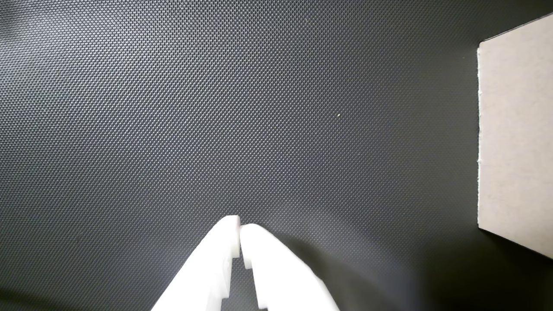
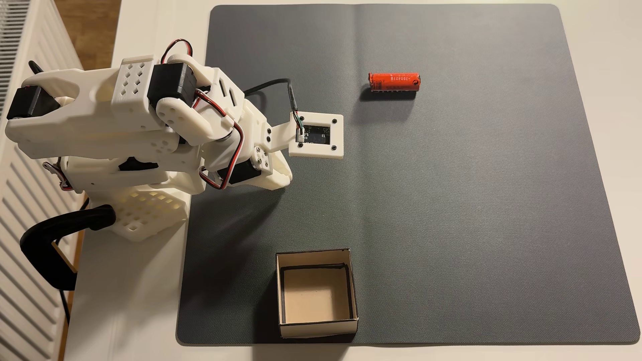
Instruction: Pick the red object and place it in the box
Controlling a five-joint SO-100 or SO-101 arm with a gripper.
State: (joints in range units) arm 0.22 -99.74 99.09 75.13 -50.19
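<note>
Arm (image 2: 139, 121) folded at the left of the fixed view, wrist camera plate sticking out over the mat's (image 2: 486, 208) left-centre. Claw (image 1: 239, 226) enters the wrist view from the bottom edge: white fingertips pressed together, only a hairline seam between them, nothing held. In the fixed view the claw's white tip shows just below and left of the camera plate.

Cell (image 2: 394, 82) lies on the mat in the upper middle of the fixed view, well apart from the arm, up and to the right of the camera plate. Long axis runs left-right across the frame, so it lies roughly along the arm's reach line rather than across it. Nothing near it.

Box (image 2: 316, 328) sits at the bottom centre of the fixed view, near the mat's lower edge, open top up, inside bare. Its pale side (image 1: 514, 138) shows at the right edge of the wrist view.

Judgement: pick not begun. Next move calls for opening the jaws, swinging toward the upper part of the fixed frame and reaching out. The wrist probably needs little or no roll for the fingers to straddle the cell's short width. A round body may roll if nudged from one side.
</note>
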